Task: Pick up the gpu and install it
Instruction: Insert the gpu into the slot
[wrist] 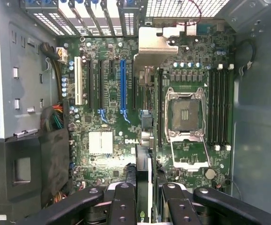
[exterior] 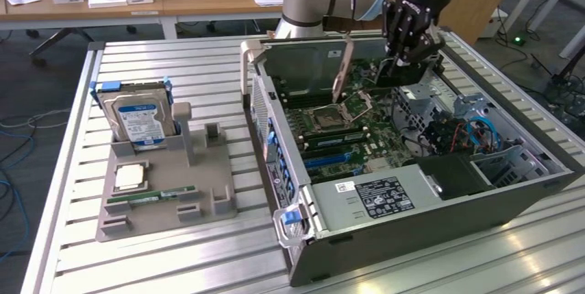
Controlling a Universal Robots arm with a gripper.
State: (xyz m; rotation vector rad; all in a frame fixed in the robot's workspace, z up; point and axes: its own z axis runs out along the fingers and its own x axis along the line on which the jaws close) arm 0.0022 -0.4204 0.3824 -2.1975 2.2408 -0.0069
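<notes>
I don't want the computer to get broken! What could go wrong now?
The hand holds the gpu edge-down over the green board. If it comes down a bit crooked, it might hit the board beside the slots instead of sliding in. The open chip socket sits close by, and a bump could hurt it.

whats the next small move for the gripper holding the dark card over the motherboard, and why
Probably a slow, straight descent. The gripper holds the thin dark gpu card edge-on above the green motherboard, apparently close to the long blue slot. Check that alignment before seating it.
</notes>
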